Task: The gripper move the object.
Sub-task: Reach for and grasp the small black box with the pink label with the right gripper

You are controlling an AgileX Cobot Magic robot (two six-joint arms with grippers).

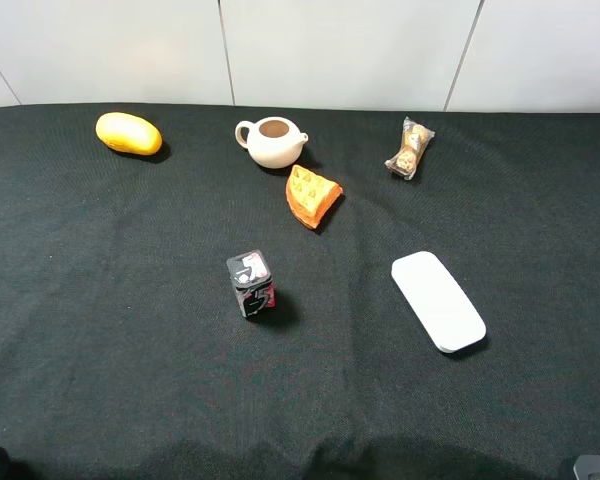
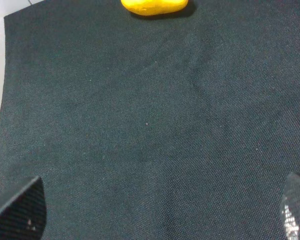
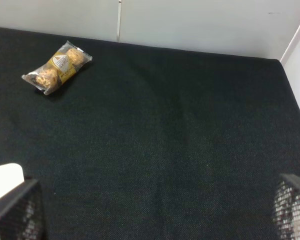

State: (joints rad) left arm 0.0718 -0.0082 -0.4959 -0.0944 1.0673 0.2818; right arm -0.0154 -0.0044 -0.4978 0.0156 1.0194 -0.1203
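The small black carton point(image 1: 250, 284) with pink and white graphics stands upright near the middle of the black cloth, in the exterior high view only. Neither gripper is near it. My left gripper point(image 2: 157, 212) is open over bare cloth, with only its two fingertips point(image 2: 20, 210) showing at the frame corners. My right gripper point(image 3: 152, 212) is open too, its fingertips point(image 3: 15, 210) wide apart over bare cloth. In the exterior high view only dark bits of the arms show at the bottom corners.
At the back lie a yellow mango-like fruit point(image 1: 128, 133) point(image 2: 152, 6), a cream teapot point(image 1: 272, 141), an orange wedge point(image 1: 312, 196) and a clear-wrapped snack packet point(image 1: 410, 148) point(image 3: 56, 67). A flat white oblong point(image 1: 437, 301) point(image 3: 5, 181) lies right of the carton.
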